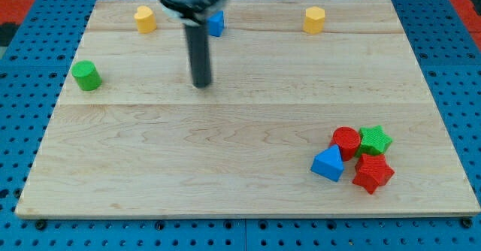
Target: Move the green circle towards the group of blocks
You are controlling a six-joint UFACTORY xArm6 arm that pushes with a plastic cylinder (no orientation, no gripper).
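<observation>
The green circle (86, 76), a short upright cylinder, stands alone near the view's left edge of the pale wooden desk (225, 168), in the upper half, well apart from everything else. To its right and nearer the view's top sits a yellow block (145, 19), its exact shape hard to make out beyond a rounded, faceted top. Next comes the arm's dark rod, which drops from a bulky housing cut off by the view's top edge; the robot's tip (201, 85) rests on bare wood, well to the right of the green circle at nearly the same height in the view and touching no block. The end effector is only this plain rod, so nothing on it stands apart or together, and it clamps nothing. Just behind the rod near the view's top, a blue block (216, 23) shows only in part, its left side hidden by the rod, so its shape cannot be told. Farther right along the top sits a second yellow block (314, 19), seemingly a hexagon. The group lies near the view's bottom right corner: a blue block with a triangular face (328, 164), a red circle (346, 140) touching it above, a green star (374, 140) just right of that, and a red star (373, 173) below, packed closely.
</observation>
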